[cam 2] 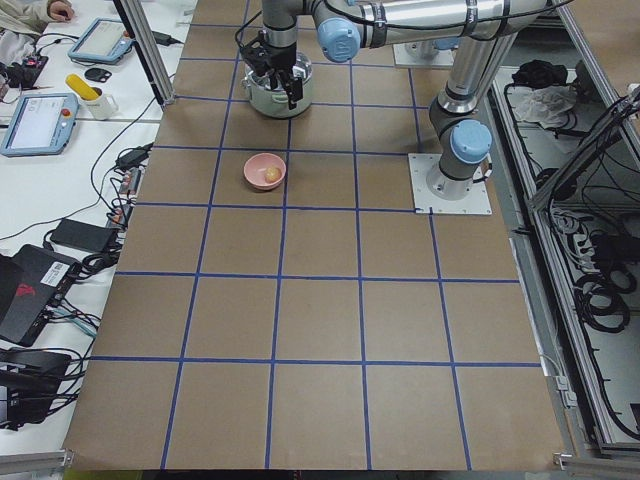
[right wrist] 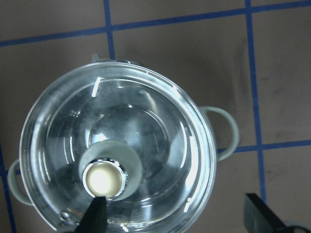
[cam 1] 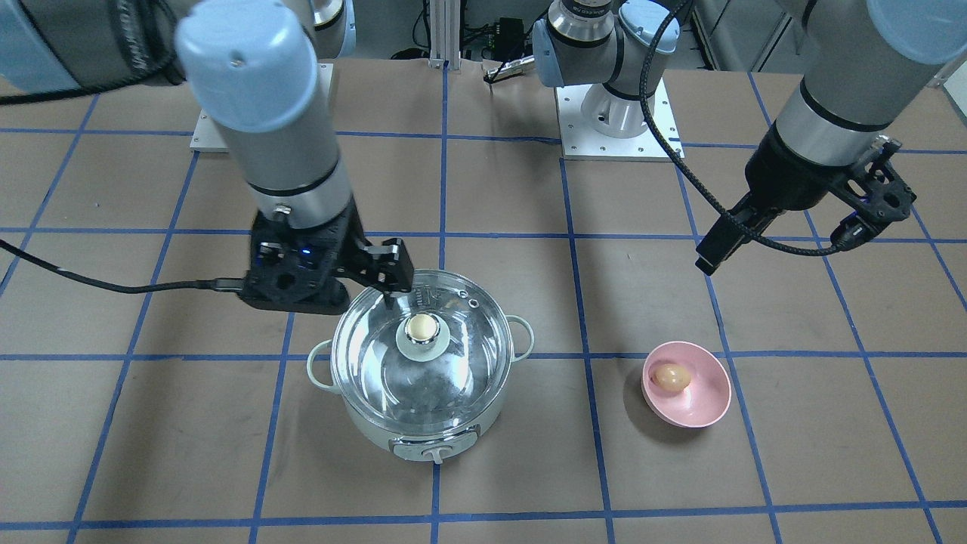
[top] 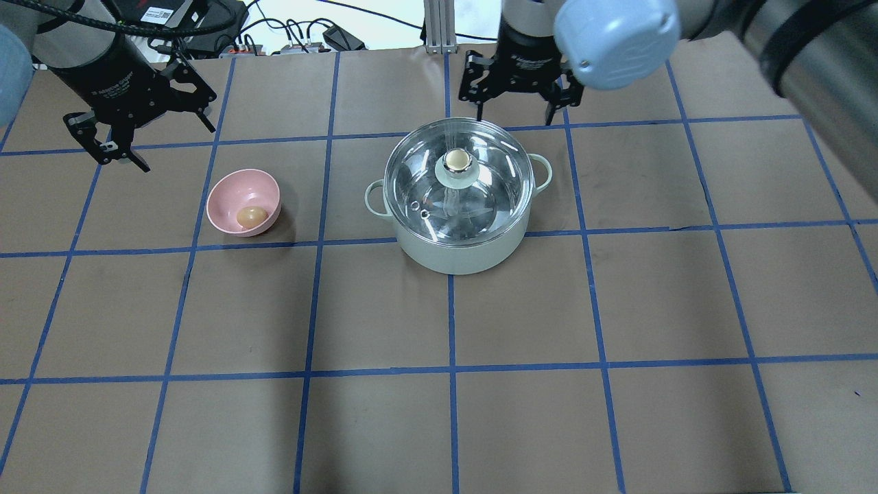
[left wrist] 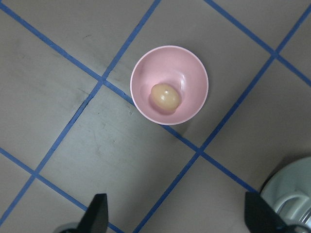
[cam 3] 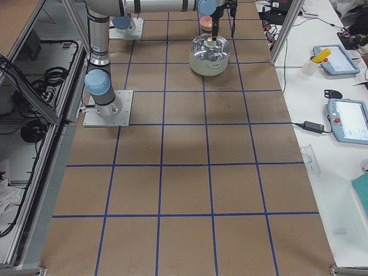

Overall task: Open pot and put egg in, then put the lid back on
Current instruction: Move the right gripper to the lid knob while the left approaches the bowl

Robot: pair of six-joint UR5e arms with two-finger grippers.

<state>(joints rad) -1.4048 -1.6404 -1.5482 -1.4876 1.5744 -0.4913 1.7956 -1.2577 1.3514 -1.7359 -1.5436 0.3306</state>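
Observation:
The mint-white pot (top: 466,254) stands mid-table with the glass lid (top: 483,195) on it, and it also shows in the front view (cam 1: 378,434). The lid's beige knob (top: 457,161) is untouched. My right gripper (top: 514,113) is open and empty, hovering above the pot's far rim. In the right wrist view the knob (right wrist: 103,178) lies near one fingertip (right wrist: 97,216). The tan egg (top: 251,217) lies in a pink bowl (top: 233,189). My left gripper (top: 175,145) is open and empty, above the table beside the bowl. The left wrist view shows the egg (left wrist: 165,96) below.
The table is brown paper with a blue tape grid (top: 449,315). The two arm bases (cam 1: 616,113) stand at the robot's edge of the table. Tablets and cables lie on side benches (cam 2: 40,120) beyond the table's far edge.

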